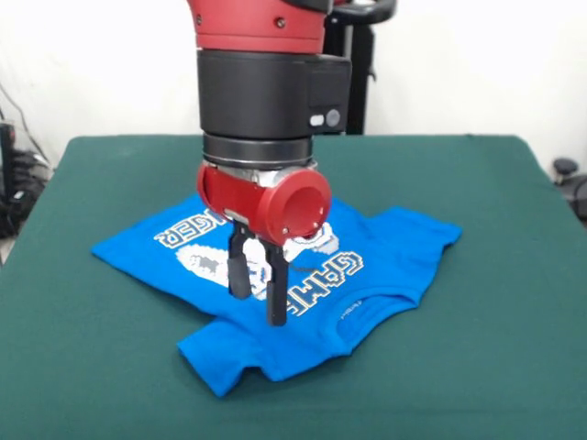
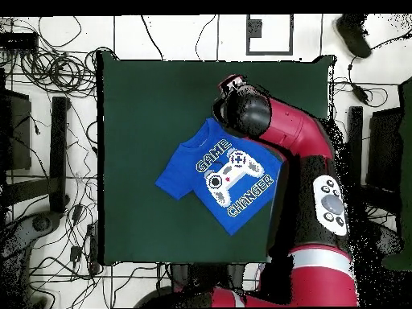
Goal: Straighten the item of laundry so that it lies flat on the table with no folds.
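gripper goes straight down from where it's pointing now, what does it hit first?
Most likely the table: the gripper points down with fingers apart, tips over the bare table beside the T-shirt. It isn't touching the cloth. The table lies beneath.

My arm [image 1: 261, 55] has a glossy red shell over a wide black cylindrical section carrying two small round buttons, one white, one dark. Below sits a ribbed silver-black ring, then a red wrist housing with a round red end cap showing small screw heads. My gripper [image 1: 259, 280] has two slim black fingers [image 1: 276, 291]. Overhead, a white oval button panel [image 2: 330, 205] sits on my red link.
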Tool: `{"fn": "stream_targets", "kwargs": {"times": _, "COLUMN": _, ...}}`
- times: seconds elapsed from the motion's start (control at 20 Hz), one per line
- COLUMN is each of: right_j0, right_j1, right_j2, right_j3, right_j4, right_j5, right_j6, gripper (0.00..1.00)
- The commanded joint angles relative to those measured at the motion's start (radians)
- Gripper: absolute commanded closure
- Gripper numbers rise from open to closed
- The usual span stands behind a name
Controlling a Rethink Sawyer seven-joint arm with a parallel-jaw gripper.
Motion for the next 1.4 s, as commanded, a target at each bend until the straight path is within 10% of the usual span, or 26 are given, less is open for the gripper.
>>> {"fn": "stream_targets", "kwargs": {"times": 0.05, "right_j0": -0.014, "right_j1": 0.041, "right_j2": 0.05, "right_j3": 0.003, "right_j4": -0.036, "right_j5": 0.115, "right_j6": -0.015, "gripper": 0.0}}
{"fn": "stream_targets", "kwargs": {"times": 1.4, "right_j0": -0.029, "right_j1": 0.161, "right_j2": 0.072, "right_j3": -0.078, "right_j4": -0.12, "right_j5": 0.045, "right_j6": -0.017, "gripper": 0.0}}
